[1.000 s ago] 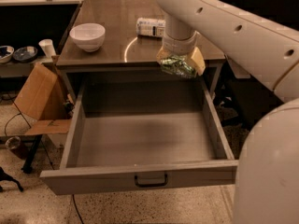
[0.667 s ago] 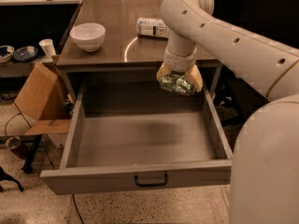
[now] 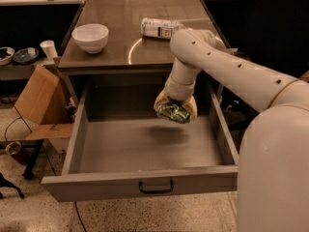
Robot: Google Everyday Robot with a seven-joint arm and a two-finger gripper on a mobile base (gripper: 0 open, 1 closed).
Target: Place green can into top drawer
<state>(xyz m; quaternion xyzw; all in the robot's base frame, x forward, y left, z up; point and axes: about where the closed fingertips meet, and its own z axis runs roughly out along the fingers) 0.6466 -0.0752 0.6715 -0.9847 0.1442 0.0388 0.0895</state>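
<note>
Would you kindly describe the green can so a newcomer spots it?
Under the table, the top drawer stands open. Over its back right hangs the gripper, shut on the green can. It is short and mottled green, unlike the longer white-labelled bottle on the table.

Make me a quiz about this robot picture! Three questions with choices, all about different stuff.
1. Where is the small mottled green can?
A) on the floor
B) in the robot's two-finger gripper, above the drawer
C) on a chair

2. How many round white bowls sit on the brown tabletop?
A) one
B) three
C) five

3. The wide grey metal drawer is:
A) shut
B) pulled open
C) full of bowls

Answers: B, the gripper is clamped on the can over the drawer; A, only one bowl shows; B, its inside floor is visible.
</note>
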